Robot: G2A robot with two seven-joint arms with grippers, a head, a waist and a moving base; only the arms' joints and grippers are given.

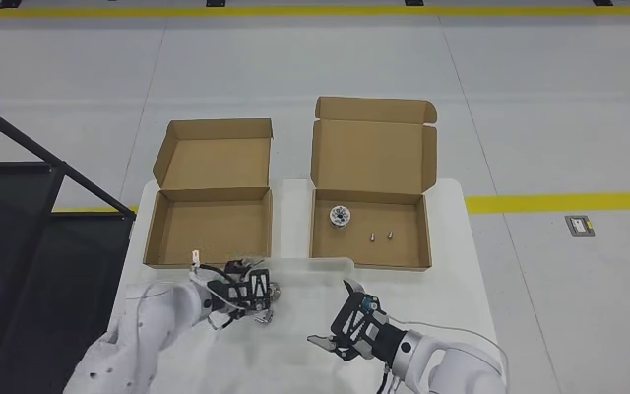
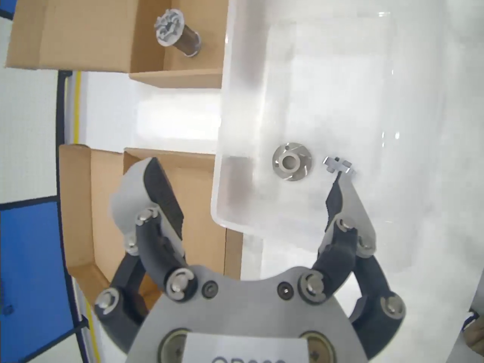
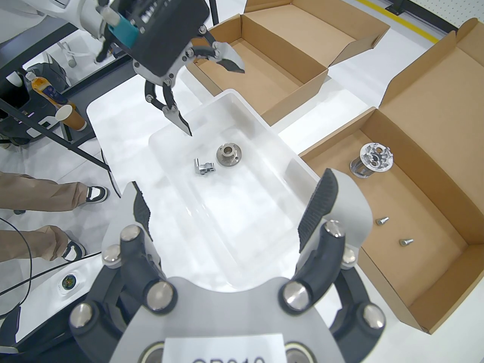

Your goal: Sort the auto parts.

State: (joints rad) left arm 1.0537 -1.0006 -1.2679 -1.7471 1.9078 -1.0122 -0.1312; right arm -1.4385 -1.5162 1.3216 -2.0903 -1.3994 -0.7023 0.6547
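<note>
Closest to the lens, the right hand (image 3: 230, 202) is spread wide and holds nothing. It hangs near the 4 o'clock corner of the translucent white plastic bin (image 3: 264, 122), which sits at the 6 o'clock edge of the white desk (image 1: 448, 276). The left hand (image 3: 212, 99) is likewise released and empty over the bin's 9 o'clock end. One of its fingers is above the bin floor and the other is out past the rim, toward the empty brown cardboard left box (image 1: 209, 225) at 11 o'clock.

Two parts remain in the bin, both at that 9 o'clock end. The round grey metal flange (image 3: 228, 154) lies flat with its bored hub upward. It looks solid, stiff and heavy for its bulk, and its machined faces are likely slippery. A pinch across the raised hub, or across the outer rim, seems the surest hold. Just beside it, with a narrow gap between them, lies the small silver angular bracket (image 3: 203, 166). It is probably light, rigid and awkward in outline, so it is best taken across its narrow body. The smooth bin floor may let either part skid under a glancing finger. One left fingertip (image 2: 337, 181) lines up with the bracket; whether they touch I cannot tell.

The brown cardboard right box (image 1: 425, 229) at 1 o'clock holds an upright grey finned cylinder (image 3: 372, 158) and two small pointed screws (image 3: 382, 221).
</note>
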